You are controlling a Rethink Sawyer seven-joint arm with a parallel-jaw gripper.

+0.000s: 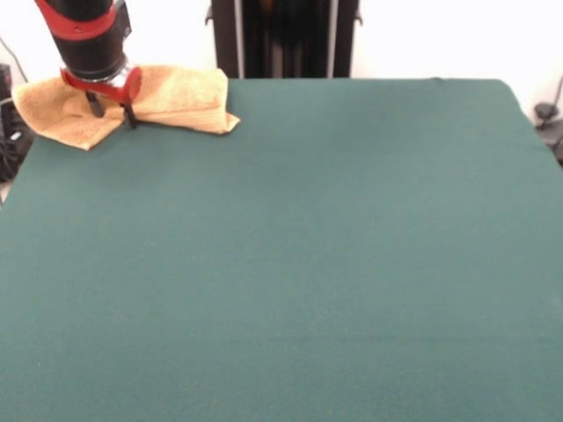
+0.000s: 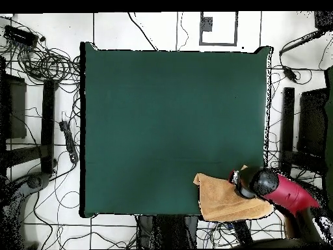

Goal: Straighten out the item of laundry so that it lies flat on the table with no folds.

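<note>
A folded orange towel (image 1: 132,104) lay at a table (image 1: 290,255) corner by the robot; the gripper (image 1: 111,113) fingers, slightly spread, touched it.

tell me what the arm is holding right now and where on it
Cannot be told for sure. The gripper is down on the folded towel near its middle, at the table's corner by the robot, but an actual pinch is not visible.

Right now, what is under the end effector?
The orange towel lies bunched under the end effector, at a corner of the green table. The arm hides the cloth right below it.
</note>
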